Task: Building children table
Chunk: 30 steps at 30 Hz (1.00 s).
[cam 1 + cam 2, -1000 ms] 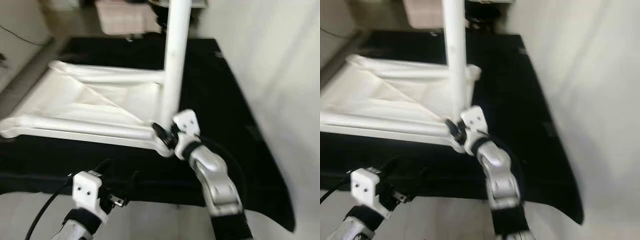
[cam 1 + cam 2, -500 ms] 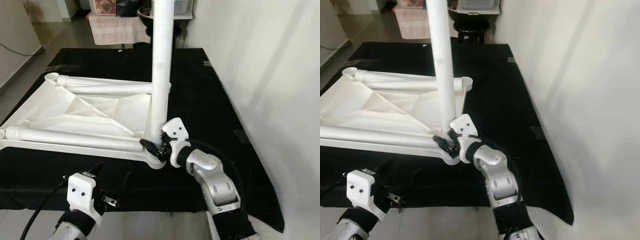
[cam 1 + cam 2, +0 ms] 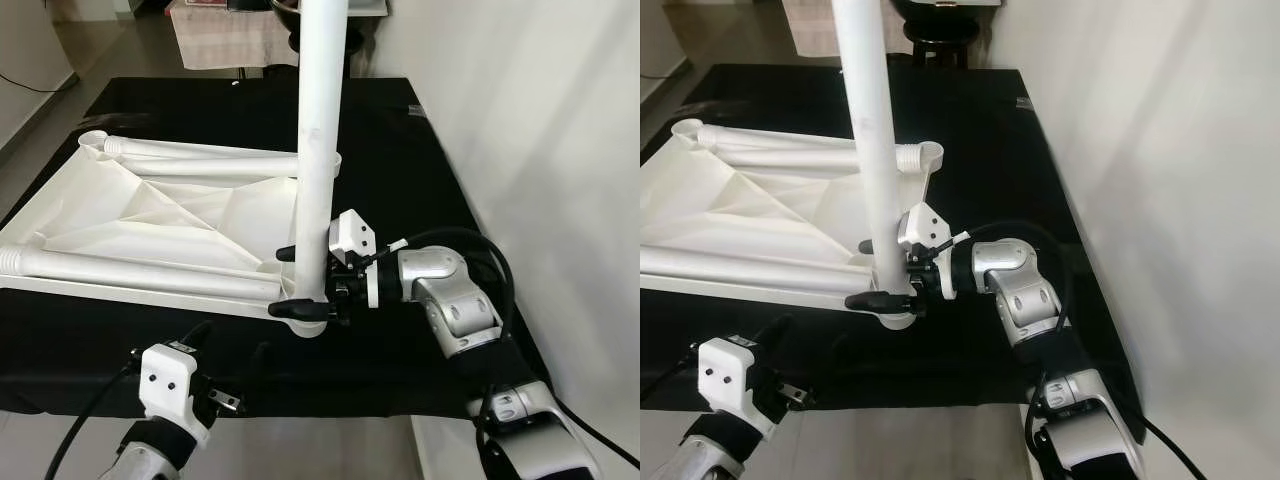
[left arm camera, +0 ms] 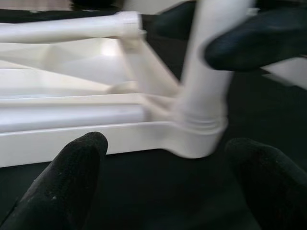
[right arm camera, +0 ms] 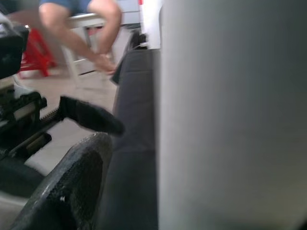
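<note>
Right arm: you are reaching it in from 3 o'clock, forearm bent low across the black mat (image 3: 420, 150), wrist level with the foot of the upright leg (image 3: 318, 150).
Right gripper (image 3: 300, 282): you are straddling the leg's base with it, one black finger showing at the far side of the leg and one at the near side; the fingers are spread about as wide as the leg, and you cannot tell whether they are pressing on it.
Table frame (image 3: 150, 215): it is lying upside down on the mat, stretching toward 9 o'clock, with the leg standing in its near corner socket (image 4: 199, 134).
Left arm: you are holding it low at 7 o'clock, off the mat's near edge.
Left gripper (image 4: 163, 182): its fingers are standing wide apart, gripping nothing, pointed at the corner socket.
Person (image 5: 91, 28): sitting beyond the mat, blurred.
</note>
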### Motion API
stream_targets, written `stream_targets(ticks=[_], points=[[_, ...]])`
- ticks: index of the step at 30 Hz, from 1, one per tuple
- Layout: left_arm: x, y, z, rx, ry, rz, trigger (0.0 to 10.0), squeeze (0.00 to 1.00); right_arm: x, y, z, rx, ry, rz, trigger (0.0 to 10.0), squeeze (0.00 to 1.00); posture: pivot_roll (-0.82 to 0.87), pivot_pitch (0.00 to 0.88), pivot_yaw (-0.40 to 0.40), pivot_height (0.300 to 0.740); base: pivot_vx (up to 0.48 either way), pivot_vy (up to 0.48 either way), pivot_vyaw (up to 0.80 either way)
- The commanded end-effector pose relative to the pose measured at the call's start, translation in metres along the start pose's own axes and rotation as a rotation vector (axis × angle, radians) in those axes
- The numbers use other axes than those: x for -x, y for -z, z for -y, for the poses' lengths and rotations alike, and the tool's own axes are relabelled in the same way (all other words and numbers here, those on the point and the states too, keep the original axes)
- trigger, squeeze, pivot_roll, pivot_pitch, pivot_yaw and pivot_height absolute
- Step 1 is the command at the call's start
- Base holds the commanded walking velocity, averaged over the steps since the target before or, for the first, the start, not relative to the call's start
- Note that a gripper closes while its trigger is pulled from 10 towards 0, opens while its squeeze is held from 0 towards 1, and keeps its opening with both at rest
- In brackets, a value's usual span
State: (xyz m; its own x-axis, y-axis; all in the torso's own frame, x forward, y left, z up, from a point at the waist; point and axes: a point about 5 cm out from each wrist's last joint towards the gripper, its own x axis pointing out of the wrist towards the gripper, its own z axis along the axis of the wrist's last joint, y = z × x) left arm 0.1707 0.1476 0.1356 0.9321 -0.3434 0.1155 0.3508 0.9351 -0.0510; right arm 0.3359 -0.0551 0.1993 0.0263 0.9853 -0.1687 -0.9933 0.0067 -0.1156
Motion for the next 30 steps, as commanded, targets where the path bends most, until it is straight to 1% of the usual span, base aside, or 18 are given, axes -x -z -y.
stream_targets(ticks=[1, 2, 3, 4, 11, 15, 16, 19, 21, 22, 23, 24, 25, 26, 27, 28, 29, 30], points=[[0.004, -0.001, 0.002, -0.011, -0.003, -0.009, 10.0, 0.00, -0.016, -0.003, -0.001, -0.004, -0.054, 0.017, 10.0, 0.00, 0.02, 0.162, -0.071, 0.740, 0.000, 0.000, 0.00], [0.005, -0.002, 0.003, -0.010, -0.003, -0.010, 10.0, 0.00, -0.017, -0.006, 0.002, -0.012, -0.067, 0.028, 2.9, 0.00, 0.02, 0.170, -0.071, 0.740, 0.000, 0.000, 0.00], [0.005, -0.002, 0.003, -0.010, -0.003, -0.010, 10.0, 0.00, -0.017, -0.006, 0.002, -0.012, -0.067, 0.028, 2.9, 0.00, 0.02, 0.170, -0.071, 0.740, 0.000, 0.000, 0.00], [0.006, -0.002, 0.005, -0.008, -0.001, -0.012, 10.0, 0.00, -0.016, -0.007, 0.004, -0.023, -0.083, 0.031, 0.0, 0.00, 0.03, 0.177, -0.072, 0.740, 0.000, 0.000, 0.00], [0.007, -0.002, 0.008, 0.000, 0.006, -0.019, 10.0, 0.00, -0.004, -0.005, 0.011, -0.027, -0.119, -0.005, 0.0, 0.00, 0.02, 0.182, -0.073, 0.740, 0.000, 0.000, 0.00], [0.006, -0.001, 0.008, 0.003, 0.007, -0.018, 10.0, 0.00, 0.010, 0.000, 0.012, -0.016, -0.072, -0.018, 0.0, 0.00, 0.00, 0.172, -0.073, 0.740, 0.000, 0.000, 0.00], [0.005, -0.001, 0.008, 0.004, 0.007, -0.017, 10.0, 0.00, 0.014, 0.002, 0.012, -0.011, -0.051, -0.022, 0.0, 0.00, 0.00, 0.169, -0.074, 0.740, 0.000, 0.000, 0.00], [0.004, 0.000, 0.006, 0.004, 0.004, -0.015, 10.0, 0.00, 0.036, 0.017, 0.007, -0.010, 0.163, -0.039, 0.0, 0.00, -0.02, 0.161, -0.081, 0.740, 0.000, 0.000, 0.00], [0.004, 0.000, 0.006, 0.004, 0.004, -0.015, 10.0, 0.00, 0.036, 0.017, 0.007, -0.010, 0.163, -0.039, 0.0, 0.00, -0.02, 0.161, -0.081, 0.740, 0.000, 0.000, 0.00], [0.004, 0.000, 0.006, 0.004, 0.003, -0.015, 10.0, 0.00, 0.041, 0.020, 0.007, -0.013, 0.218, -0.045, 0.0, 0.00, -0.02, 0.161, -0.081, 0.740, 0.000, 0.000, 0.00], [0.004, 0.000, 0.005, 0.002, 0.001, -0.015, 10.0, 0.00, 0.046, 0.028, 0.005, -0.066, 0.351, -0.042, 0.0, 0.00, -0.03, 0.152, -0.095, 0.740, 0.000, 0.000, 0.00], [0.004, 0.000, 0.005, 0.002, 0.001, -0.015, 10.0, 0.00, 0.046, 0.028, 0.005, -0.066, 0.351, -0.042, 0.0, 0.00, -0.03, 0.152, -0.095, 0.740, 0.000, 0.000, 0.00], [0.004, 0.001, 0.002, -0.001, -0.001, -0.014, 10.0, 0.00, 0.053, 0.047, -0.007, -0.171, 0.729, -0.082, 0.0, 0.00, -0.05, 0.145, -0.090, 0.740, 0.000, 0.000, 0.00], [0.004, 0.001, 0.002, -0.001, -0.001, -0.014, 10.0, 0.00, 0.053, 0.047, -0.007, -0.171, 0.729, -0.082, 0.0, 0.00, -0.05, 0.145, -0.090, 0.740, 0.000, 0.000, 0.00], [0.003, 0.001, 0.000, -0.007, -0.001, -0.013, 10.0, 0.00, 0.065, 0.064, -0.029, -0.258, 0.979, -0.136, 0.0, 0.00, -0.06, 0.140, -0.077, 0.740, 0.000, 0.000, 0.00], [0.001, 0.002, -0.004, -0.012, 0.000, -0.014, 10.0, 0.00, 0.074, 0.073, -0.046, -0.294, 1.128, -0.181, 0.0, 0.00, -0.09, 0.120, -0.058, 0.740, 0.000, 0.000, 0.00], [0.000, 0.003, -0.006, -0.015, 0.000, -0.015, 10.0, 0.00, 0.077, 0.075, -0.055, -0.300, 1.178, -0.200, 0.0, 0.00, -0.09, 0.120, -0.058, 0.740, 0.000, 0.000, 0.00], [0.000, 0.003, -0.006, -0.015, 0.000, -0.015, 10.0, 0.00, 0.077, 0.075, -0.055, -0.300, 1.178, -0.200, 0.0, 0.00, -0.09, 0.120, -0.058, 0.740, 0.000, 0.000, 0.00]])
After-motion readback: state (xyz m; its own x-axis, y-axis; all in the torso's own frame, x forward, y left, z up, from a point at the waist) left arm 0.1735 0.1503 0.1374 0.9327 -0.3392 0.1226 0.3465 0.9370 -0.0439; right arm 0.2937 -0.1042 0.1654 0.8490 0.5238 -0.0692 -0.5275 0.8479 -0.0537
